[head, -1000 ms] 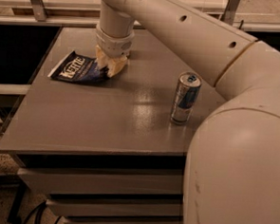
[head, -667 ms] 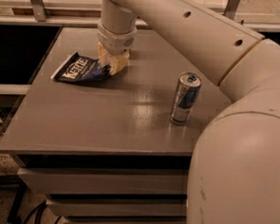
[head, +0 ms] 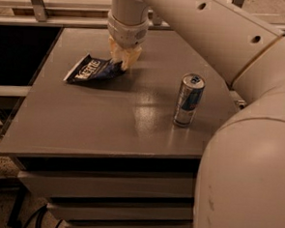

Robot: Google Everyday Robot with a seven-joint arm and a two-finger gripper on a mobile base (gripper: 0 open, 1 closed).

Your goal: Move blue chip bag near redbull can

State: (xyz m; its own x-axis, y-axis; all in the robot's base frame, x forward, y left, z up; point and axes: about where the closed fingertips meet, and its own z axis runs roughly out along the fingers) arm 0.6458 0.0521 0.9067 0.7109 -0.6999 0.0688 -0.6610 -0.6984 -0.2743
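The blue chip bag [head: 91, 70] is a dark navy bag with white lettering, held just over the grey table [head: 108, 123] at the back left. My gripper [head: 122, 60] comes down from above at the bag's right end, and its pale fingers [head: 128, 57] are shut on that end. The redbull can [head: 188, 100], slim, silver and blue, stands upright towards the right side of the table, well to the right of the bag and nearer the front.
My pale arm [head: 224, 48] stretches across the upper right and fills the lower right corner. The table has drawers below its front edge [head: 106, 157]. A rail [head: 51, 21] runs behind the table, and a dark gap lies to its left.
My gripper has moved a little to the right, and the chip bag has shifted right with it. The redbull can has stayed in place.
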